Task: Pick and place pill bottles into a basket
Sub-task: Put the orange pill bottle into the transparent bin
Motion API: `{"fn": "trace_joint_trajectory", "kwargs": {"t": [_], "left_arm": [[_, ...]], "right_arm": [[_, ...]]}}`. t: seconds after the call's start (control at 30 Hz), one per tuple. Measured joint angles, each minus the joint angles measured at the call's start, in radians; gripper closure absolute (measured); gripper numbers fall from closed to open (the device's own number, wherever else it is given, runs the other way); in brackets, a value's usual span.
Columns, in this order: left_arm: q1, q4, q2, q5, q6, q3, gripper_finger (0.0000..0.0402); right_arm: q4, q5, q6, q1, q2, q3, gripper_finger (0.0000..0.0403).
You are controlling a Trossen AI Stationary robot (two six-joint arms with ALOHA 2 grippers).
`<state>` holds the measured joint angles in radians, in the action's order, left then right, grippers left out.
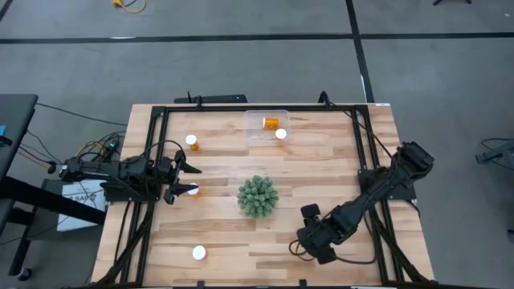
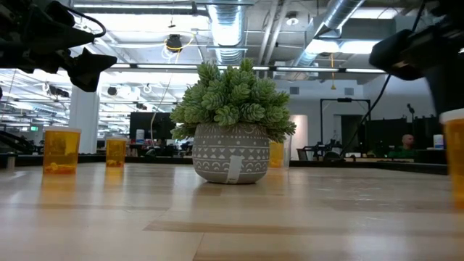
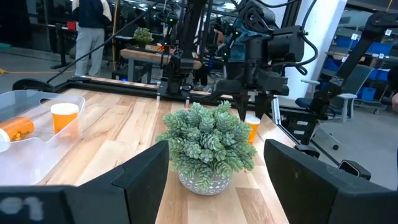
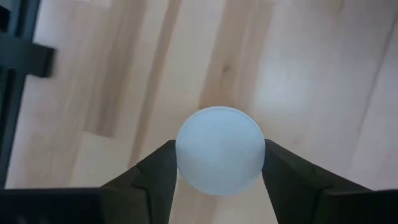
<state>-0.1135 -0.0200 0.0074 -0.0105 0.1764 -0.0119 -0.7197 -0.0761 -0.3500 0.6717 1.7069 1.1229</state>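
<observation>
Orange pill bottles with white caps stand on the table at the far left (image 1: 192, 142), the near left (image 1: 199, 253) and beside my left gripper's near finger (image 1: 193, 191). The clear basket (image 1: 257, 136) at the far side holds one bottle lying down (image 1: 273, 123) and one upright (image 1: 281, 134). My left gripper (image 1: 186, 179) is open and empty, level, pointing at the plant. My right gripper (image 4: 219, 186) points down, its fingers closed on a bottle's white cap (image 4: 219, 149). That bottle also shows in the left wrist view (image 3: 252, 129).
A spiky green plant (image 1: 258, 197) in a grey patterned pot (image 2: 230, 154) stands mid-table between the two arms. A black frame (image 1: 241, 107) runs round the table's edges. People and other benches show in the room beyond.
</observation>
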Motion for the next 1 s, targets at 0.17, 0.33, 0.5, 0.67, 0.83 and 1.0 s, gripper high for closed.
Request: {"fn": "trace_joint_trajectory", "kwargs": {"t": [0.17, 0.33, 0.5, 0.67, 0.83, 1.0], "left_arm": [[0.000, 0.000, 0.000, 0.000, 0.000, 0.000, 0.0148], [0.000, 0.000, 0.000, 0.000, 0.000, 0.000, 0.0148], [0.000, 0.000, 0.000, 0.000, 0.000, 0.000, 0.0148], [0.000, 0.000, 0.000, 0.000, 0.000, 0.000, 0.0148], [0.000, 0.000, 0.000, 0.000, 0.000, 0.000, 0.0148], [0.000, 0.000, 0.000, 0.000, 0.000, 0.000, 0.0148]], "right_arm": [[0.000, 0.001, 0.039, -0.048, 0.000, 0.000, 0.0212], [0.000, 0.001, 0.073, -0.107, 0.000, 0.000, 0.0212], [-0.020, 0.009, 0.117, -0.155, -0.015, -0.001, 0.0212], [-0.039, 0.009, 0.142, -0.202, -0.090, -0.001, 0.0212], [-0.061, -0.001, 0.150, -0.273, -0.185, 0.000, 0.0212], [-0.060, -0.005, 0.168, -0.368, -0.284, 0.000, 0.0212]]}}
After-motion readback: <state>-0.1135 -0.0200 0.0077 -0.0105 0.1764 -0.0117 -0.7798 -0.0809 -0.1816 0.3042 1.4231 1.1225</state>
